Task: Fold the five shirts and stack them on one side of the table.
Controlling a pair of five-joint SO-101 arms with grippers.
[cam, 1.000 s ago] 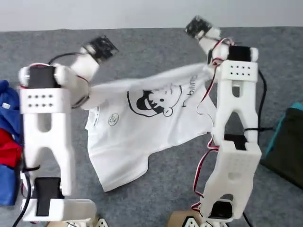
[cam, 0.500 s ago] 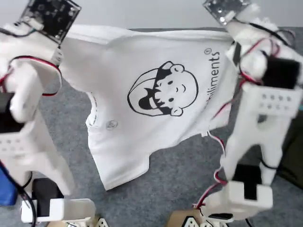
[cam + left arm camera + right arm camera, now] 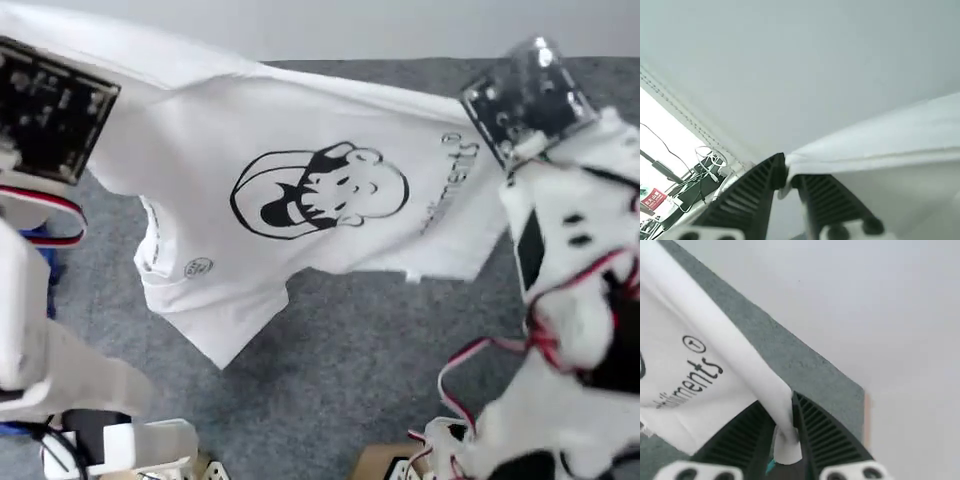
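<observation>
A white shirt point(image 3: 290, 190) with a black cartoon print hangs stretched in the air between both arms, high above the grey table point(image 3: 380, 360). Its lower corner droops toward the table. My left gripper point(image 3: 788, 176) is shut on one edge of the white shirt point(image 3: 875, 150). My right gripper point(image 3: 784, 412) is shut on a bunched edge of the white shirt point(image 3: 690, 350) beside the printed lettering. In the high view the left arm point(image 3: 40, 120) stands at the shirt's left end and the right arm point(image 3: 560, 200) at its right end, both close to the camera.
A bit of blue cloth point(image 3: 45, 270) peeks out at the table's left edge behind the left arm. The arms' bases point(image 3: 130, 450) stand at the front edge. Bare grey table lies under the shirt.
Both arms have risen toward the camera, lifting the white shirt off the table and stretching it wide. The shirt now hangs higher and farther left.
</observation>
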